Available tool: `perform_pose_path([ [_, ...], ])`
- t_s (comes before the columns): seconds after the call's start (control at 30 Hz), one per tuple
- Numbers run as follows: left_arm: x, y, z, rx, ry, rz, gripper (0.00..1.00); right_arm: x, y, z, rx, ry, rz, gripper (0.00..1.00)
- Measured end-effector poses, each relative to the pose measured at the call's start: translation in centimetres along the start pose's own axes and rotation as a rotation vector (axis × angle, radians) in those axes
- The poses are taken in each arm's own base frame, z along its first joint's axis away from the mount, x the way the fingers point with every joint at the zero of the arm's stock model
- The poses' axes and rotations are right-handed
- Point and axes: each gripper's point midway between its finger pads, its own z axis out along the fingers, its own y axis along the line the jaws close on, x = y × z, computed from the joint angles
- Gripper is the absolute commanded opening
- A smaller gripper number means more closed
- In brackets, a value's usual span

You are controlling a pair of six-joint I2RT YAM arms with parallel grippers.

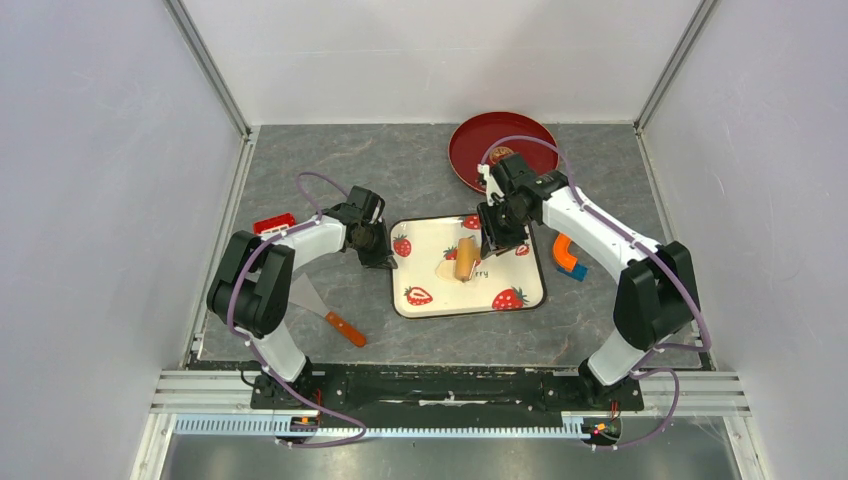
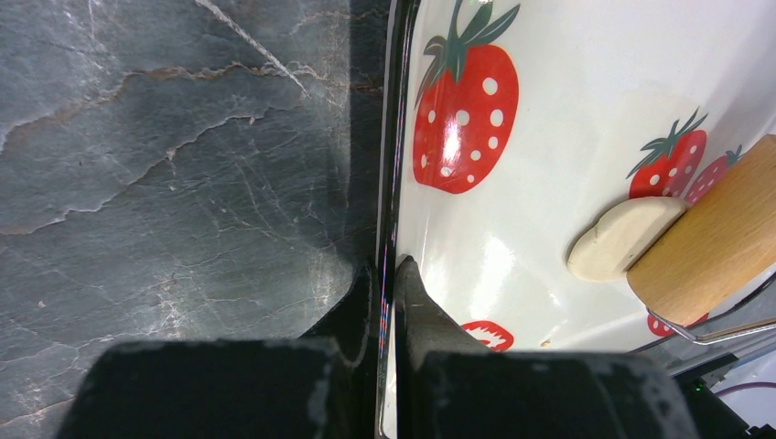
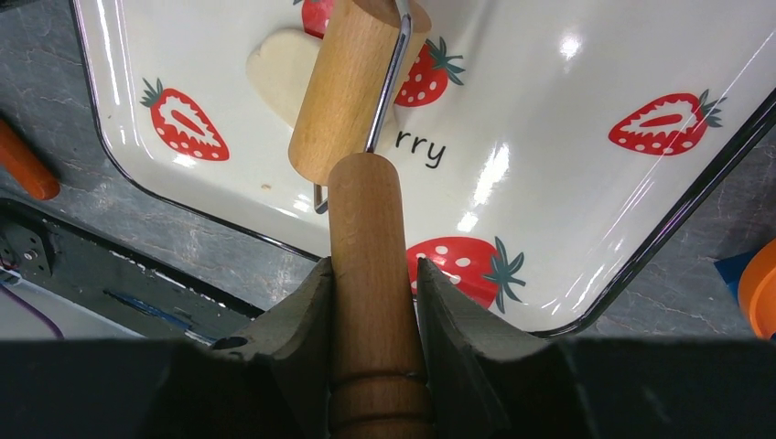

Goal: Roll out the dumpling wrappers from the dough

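A pale cream dough lump [image 1: 446, 268] lies on the white strawberry tray [image 1: 470, 300], partly under a wooden roller [image 1: 466, 258]. My right gripper [image 1: 492, 240] is shut on the roller's wooden handle [image 3: 371, 247]. The roller drum [image 3: 352, 82] rests on the dough's [image 3: 284, 64] edge. My left gripper [image 1: 378, 258] is shut on the tray's left rim [image 2: 392, 183], one finger inside and one outside. The dough [image 2: 622, 240] and the roller [image 2: 723, 247] also show in the left wrist view. No thin round wrapper disc is in view.
A red plate [image 1: 500, 140] with a gold-brown emblem stands behind the tray. An orange and blue tool [image 1: 568, 255] lies right of the tray. A scraper with an orange handle [image 1: 345, 328] lies at the front left, and a red and white item [image 1: 273, 223] sits at the left wall.
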Motion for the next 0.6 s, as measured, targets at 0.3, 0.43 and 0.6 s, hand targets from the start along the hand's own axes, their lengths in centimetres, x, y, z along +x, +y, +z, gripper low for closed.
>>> perform_pose_path([
  [0.3,0.01,0.0,0.0,0.0,0.001,0.0,0.02,-0.12,-0.47,-0.27,0.002,-0.01,0.016,0.0],
  [0.43,0.02,0.0,0.0,0.0,0.001,0.0,0.02,0.07,-0.77,-0.3,0.002,-0.02,0.028,0.0],
  [0.6,0.02,0.0,0.0,0.0,0.001,0.0,0.02,0.35,-1.0,-0.32,0.0,-0.04,0.033,0.0],
])
